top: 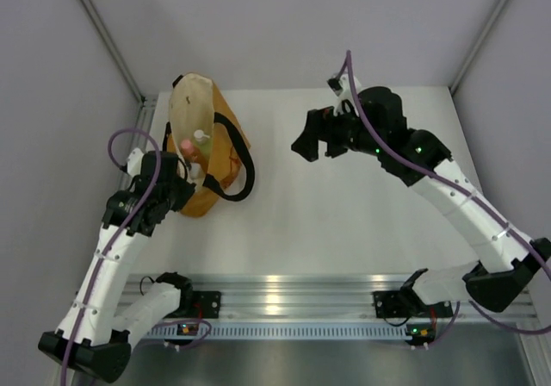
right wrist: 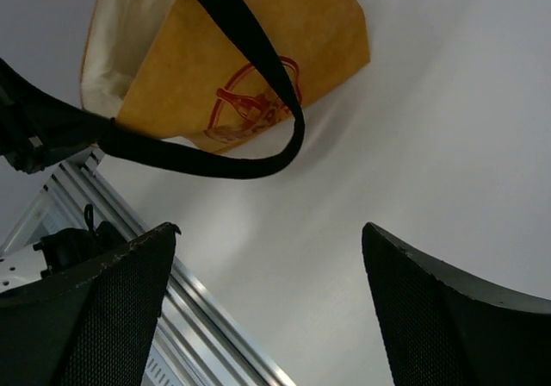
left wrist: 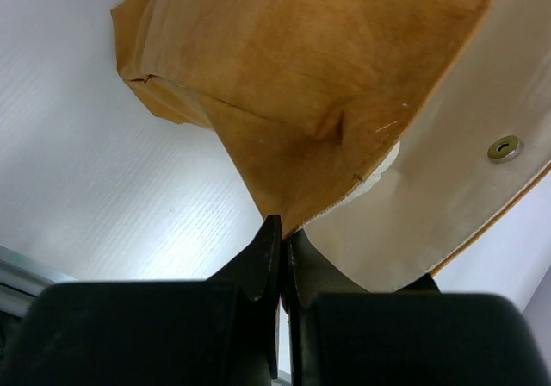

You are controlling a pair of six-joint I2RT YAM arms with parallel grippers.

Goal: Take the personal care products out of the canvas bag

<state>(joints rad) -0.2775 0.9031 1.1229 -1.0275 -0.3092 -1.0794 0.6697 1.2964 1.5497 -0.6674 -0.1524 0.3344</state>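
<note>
Clamped shut with the left gripper [left wrist: 281, 231] on the rim of the mustard-orange canvas tote bag [left wrist: 318, 76]: fabric edge trapped between the two black fingers [left wrist: 258, 270], pressed together with no gap to see. Straight ahead of the fingertips and rising away, the orange outer cloth, creased into a fold and ending in a corner off to the upper left. Ahead and to the right, the pale cream lining [left wrist: 405, 214], set with a small round brass rivet [left wrist: 504, 149]. To the left of the pinch and underneath, bare white tabletop [left wrist: 86, 188].

From above, just beyond that same gripper and inside the bag's open mouth: a pale green bottle with a white cap [top: 203, 142] and, just beside it, an orange bottle with a pink cap [top: 187, 148]. Closer to the fingers, one more whitish shape in the bag, too small to tell apart.

Spread wide with nothing between: the right gripper [right wrist: 269, 231], its two mesh-textured black pads [right wrist: 103, 308] far apart above the tabletop. Ahead and to the upper left of it, well apart, the bag's orange side with a red printed emblem [right wrist: 254, 102]. Between emblem and pads, drooping in a loop, a black strap handle [right wrist: 215, 160]. Beside the pad at the lower left of the wrist view, a ribbed aluminium rail [right wrist: 198, 317].
</note>
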